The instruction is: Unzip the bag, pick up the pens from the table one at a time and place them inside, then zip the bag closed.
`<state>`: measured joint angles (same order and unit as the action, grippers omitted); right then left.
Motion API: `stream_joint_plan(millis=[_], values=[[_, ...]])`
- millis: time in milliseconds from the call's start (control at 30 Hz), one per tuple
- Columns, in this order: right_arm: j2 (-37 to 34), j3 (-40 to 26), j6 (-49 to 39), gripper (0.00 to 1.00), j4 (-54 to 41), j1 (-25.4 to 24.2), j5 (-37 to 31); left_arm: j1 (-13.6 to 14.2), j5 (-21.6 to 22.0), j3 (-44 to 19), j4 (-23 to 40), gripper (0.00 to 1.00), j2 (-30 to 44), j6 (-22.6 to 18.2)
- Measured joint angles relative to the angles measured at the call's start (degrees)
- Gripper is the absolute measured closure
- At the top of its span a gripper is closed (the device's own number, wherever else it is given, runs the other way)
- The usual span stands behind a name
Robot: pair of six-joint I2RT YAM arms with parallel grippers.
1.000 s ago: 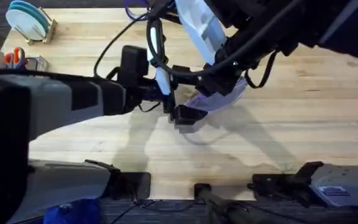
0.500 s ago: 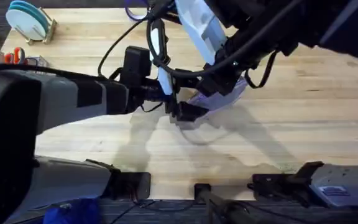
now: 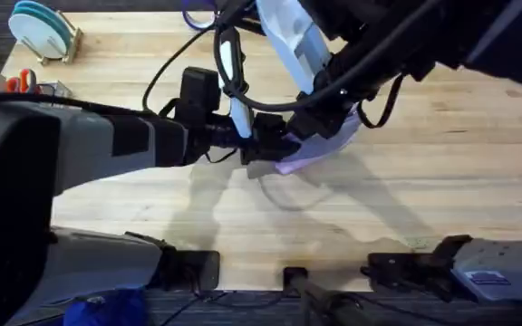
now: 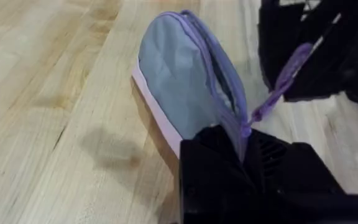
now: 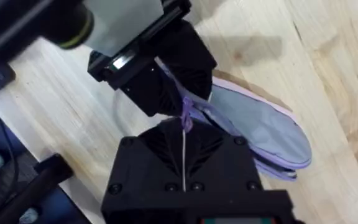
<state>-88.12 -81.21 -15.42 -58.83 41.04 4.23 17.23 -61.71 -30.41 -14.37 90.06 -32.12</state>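
Observation:
The lavender bag (image 3: 320,145) lies on the table (image 3: 442,172) near the middle, its zipper (image 4: 213,62) curving along the top edge. My left gripper (image 3: 265,149) reaches in from the left and is shut on the bag's near end (image 4: 229,140). My right gripper (image 3: 320,118) comes down from the far right, shut on the purple zipper pull strap (image 5: 186,115), which runs taut from the bag (image 4: 185,81) to its black fingers (image 4: 316,56). In the right wrist view the left gripper (image 5: 160,74) sits just beyond the bag (image 5: 260,124). The pens are out of view.
A rack of blue plates (image 3: 42,27) stands at the far left corner, with orange-handled scissors (image 3: 21,83) beside it. Bare wood (image 3: 406,199) spreads to the right and front of the bag. Both arms crowd the middle.
My left gripper has closed on the bag's end. The right gripper has stayed on the pull strap.

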Motion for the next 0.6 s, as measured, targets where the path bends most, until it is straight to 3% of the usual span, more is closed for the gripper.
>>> stream_joint_plan(millis=[267,600], values=[[0.0,0.0,0.0,0.969,0.0,-0.8,-0.1,0.0,0.1,0.0,0.0,0.959,0.0,0.0],[0.1,-0.2,-0.5,0.969,-1.8,-7.0,-0.1,0.0,0.3,0.0,0.0,0.959,0.0,0.0]])
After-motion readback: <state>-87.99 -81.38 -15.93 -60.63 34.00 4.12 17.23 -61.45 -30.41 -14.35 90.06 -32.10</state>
